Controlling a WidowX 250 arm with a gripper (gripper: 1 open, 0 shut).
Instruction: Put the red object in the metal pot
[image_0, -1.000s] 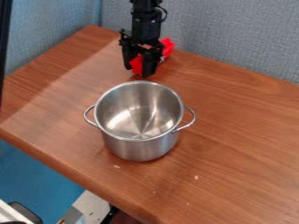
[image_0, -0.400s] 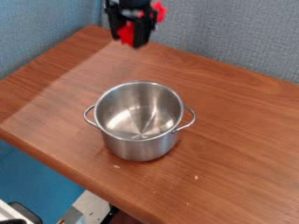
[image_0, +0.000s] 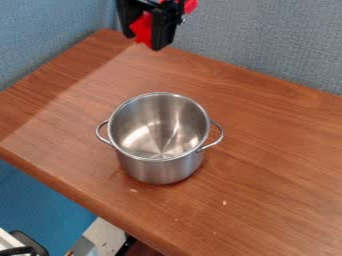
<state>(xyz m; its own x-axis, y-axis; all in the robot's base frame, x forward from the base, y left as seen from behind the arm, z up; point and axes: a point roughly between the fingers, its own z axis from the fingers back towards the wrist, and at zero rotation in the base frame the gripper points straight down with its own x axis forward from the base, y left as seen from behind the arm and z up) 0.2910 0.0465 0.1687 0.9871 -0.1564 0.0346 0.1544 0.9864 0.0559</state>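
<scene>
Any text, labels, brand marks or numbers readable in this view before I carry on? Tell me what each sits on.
None readable.
Metal pot: bare steel, no marking visible.
Red object, held in the gripper: plain.
Table: bare wood grain.

A brown wooden table (image_0: 274, 170) spreads out below the end effector, its grain running across the top and a few pale specks lying on its near part. Behind the end effector rises a blue-grey textured wall (image_0: 267, 40). Far below, past the table's near edge, blue flooring (image_0: 34, 205) shows.
</scene>
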